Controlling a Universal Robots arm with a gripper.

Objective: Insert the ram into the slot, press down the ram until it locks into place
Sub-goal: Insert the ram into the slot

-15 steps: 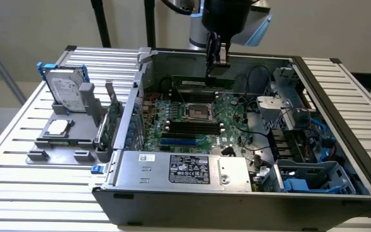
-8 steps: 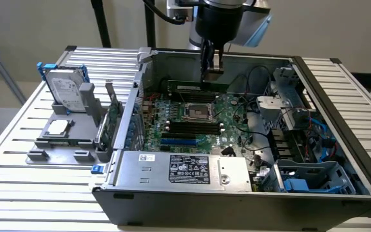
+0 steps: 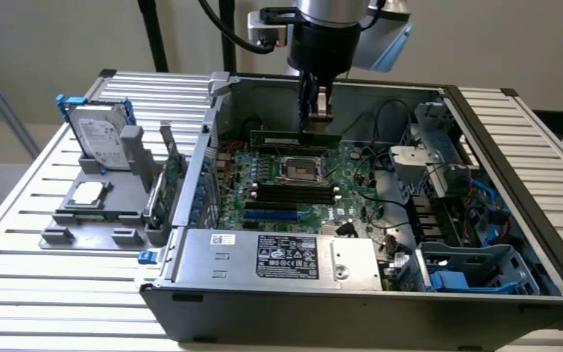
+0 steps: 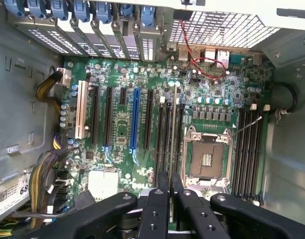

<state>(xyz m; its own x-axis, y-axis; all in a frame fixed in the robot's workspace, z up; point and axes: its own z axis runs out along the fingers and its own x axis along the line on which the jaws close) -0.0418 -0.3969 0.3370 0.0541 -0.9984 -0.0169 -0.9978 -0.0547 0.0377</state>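
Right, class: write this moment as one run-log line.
hand: shut on ram | ram: held above motherboard, parallel to black slots | seated: cannot tell

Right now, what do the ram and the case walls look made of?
The ram: likely fibreglass circuit-board laminate, going by its matte green face. The case wall: grey sheet metal, probably steel, judging by its dull sheen and folded edges.

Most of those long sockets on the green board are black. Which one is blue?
The single blue socket, with black sockets on either side; the only other coloured one is the white socket at the row's end.
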